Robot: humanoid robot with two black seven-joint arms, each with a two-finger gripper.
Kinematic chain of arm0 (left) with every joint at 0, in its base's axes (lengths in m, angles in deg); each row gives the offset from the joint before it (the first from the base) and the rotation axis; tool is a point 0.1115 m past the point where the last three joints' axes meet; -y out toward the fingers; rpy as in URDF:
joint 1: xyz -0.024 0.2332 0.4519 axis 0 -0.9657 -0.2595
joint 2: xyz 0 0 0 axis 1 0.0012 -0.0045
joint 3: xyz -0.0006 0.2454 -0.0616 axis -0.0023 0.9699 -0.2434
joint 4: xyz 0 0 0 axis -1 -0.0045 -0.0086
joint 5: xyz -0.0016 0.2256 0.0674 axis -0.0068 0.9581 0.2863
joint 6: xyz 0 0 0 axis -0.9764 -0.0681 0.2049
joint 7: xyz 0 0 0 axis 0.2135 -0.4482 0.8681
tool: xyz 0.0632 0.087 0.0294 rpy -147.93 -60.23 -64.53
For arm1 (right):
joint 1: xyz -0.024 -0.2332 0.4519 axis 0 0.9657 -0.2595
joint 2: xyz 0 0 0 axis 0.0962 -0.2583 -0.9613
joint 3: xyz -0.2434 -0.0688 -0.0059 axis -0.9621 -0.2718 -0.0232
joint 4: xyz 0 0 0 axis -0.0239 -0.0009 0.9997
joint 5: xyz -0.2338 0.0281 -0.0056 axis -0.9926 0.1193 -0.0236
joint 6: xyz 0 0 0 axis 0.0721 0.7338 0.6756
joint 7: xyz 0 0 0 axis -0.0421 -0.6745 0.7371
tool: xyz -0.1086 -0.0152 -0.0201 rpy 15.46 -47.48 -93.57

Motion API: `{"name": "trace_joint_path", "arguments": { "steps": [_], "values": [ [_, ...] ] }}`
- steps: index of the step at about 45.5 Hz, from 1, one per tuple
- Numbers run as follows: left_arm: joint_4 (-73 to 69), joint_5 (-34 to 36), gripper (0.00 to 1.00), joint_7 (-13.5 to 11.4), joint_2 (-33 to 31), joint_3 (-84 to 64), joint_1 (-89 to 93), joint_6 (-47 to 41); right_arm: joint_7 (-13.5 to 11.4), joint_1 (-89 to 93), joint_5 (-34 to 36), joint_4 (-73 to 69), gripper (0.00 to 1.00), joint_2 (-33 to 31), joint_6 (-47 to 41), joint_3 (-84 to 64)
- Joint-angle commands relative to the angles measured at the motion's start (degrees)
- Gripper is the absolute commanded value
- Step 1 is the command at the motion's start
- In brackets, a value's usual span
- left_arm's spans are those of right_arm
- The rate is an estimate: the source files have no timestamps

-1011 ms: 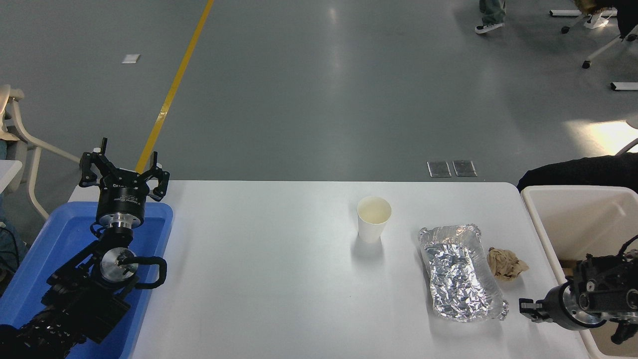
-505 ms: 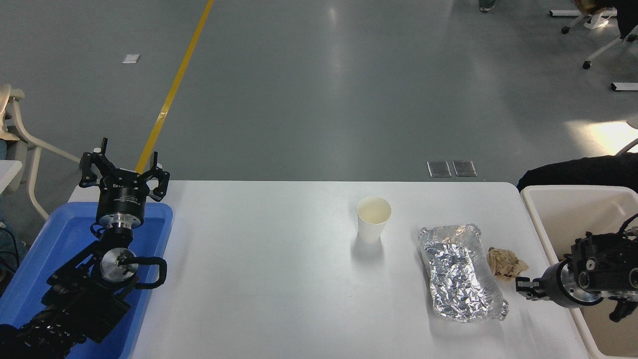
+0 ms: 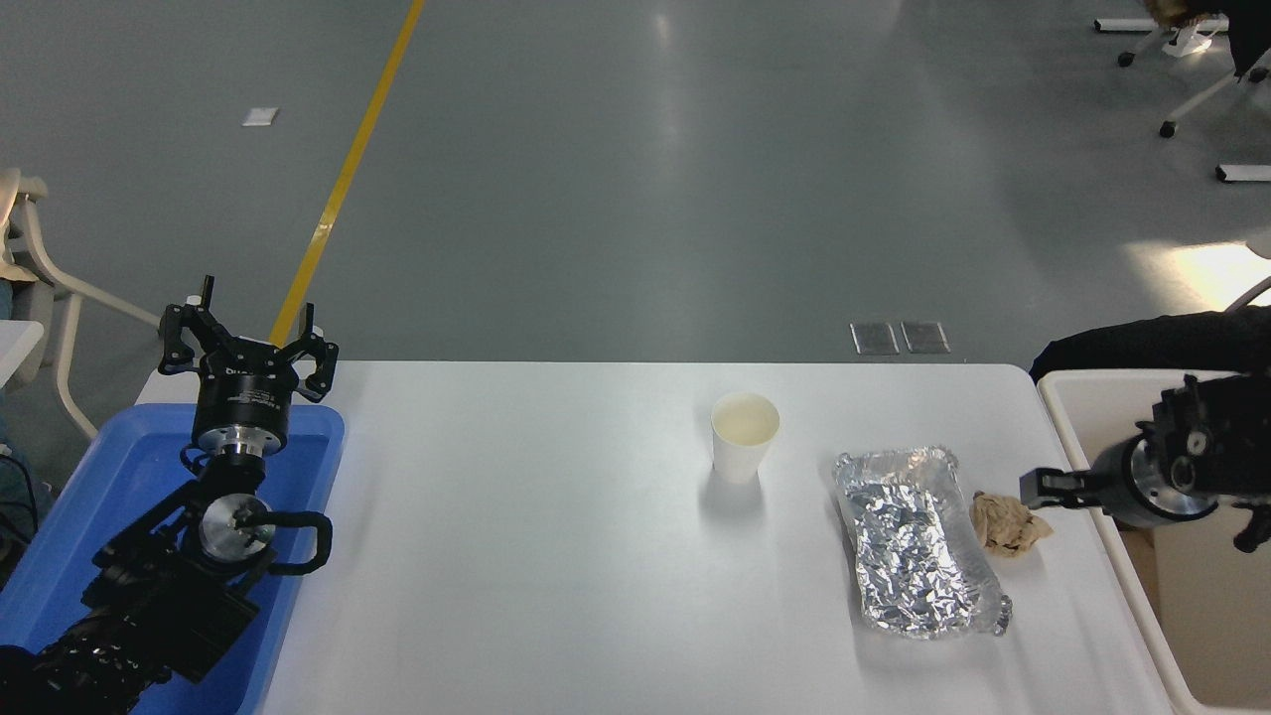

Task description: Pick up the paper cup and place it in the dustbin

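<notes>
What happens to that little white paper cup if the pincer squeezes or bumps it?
The paper cup looks empty and thin-walled, so it is probably very light and would crush under a hard squeeze. Standing upright on a narrow base, it would likely tip if bumped, then roll.

I'm seeing the dustbin (image 3: 1067, 422) running off the right and bottom edges, my right arm covering part of its inside. The right gripper (image 3: 1033, 489) is showing side-on, making it hard for me to tell how its fingers stand. The blue tray (image 3: 308, 467) is getting cut off at the lower left, the left arm (image 3: 169, 586) lying across much of it.
</notes>
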Motion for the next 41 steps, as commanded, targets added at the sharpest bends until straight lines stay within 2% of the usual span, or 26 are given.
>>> {"name": "trace_joint_path", "arguments": {
  "steps": [1, 8, 13, 22, 41],
  "values": [
    [-0.01, 0.00, 0.99, -0.01, -0.05, 0.00, 0.01, -0.01, 0.07, -19.90, 0.50, -11.56, 1.00, 2.08, -11.92, -4.04],
    [-0.01, -0.09, 0.99, -0.01, 0.03, 0.00, 0.01, -0.01, 0.51, -28.34, 6.91, -14.21, 1.00, 3.14, -22.29, -2.90],
    [-0.01, -0.09, 0.99, -0.01, 0.03, 0.00, 0.01, -0.01, 0.51, -33.62, 11.83, -14.91, 1.00, 4.46, -33.91, 0.44],
    [-0.01, -0.09, 0.99, -0.01, 0.03, 0.00, 0.01, -0.01, 0.33, -36.00, 16.32, -14.65, 1.00, 6.83, -33.91, 5.02],
    [-0.01, -0.09, 0.99, -0.01, 0.03, 0.00, 0.01, -0.01, -0.02, -36.79, 16.85, -13.95, 1.00, 7.45, -33.91, 4.40]
  ]
}}
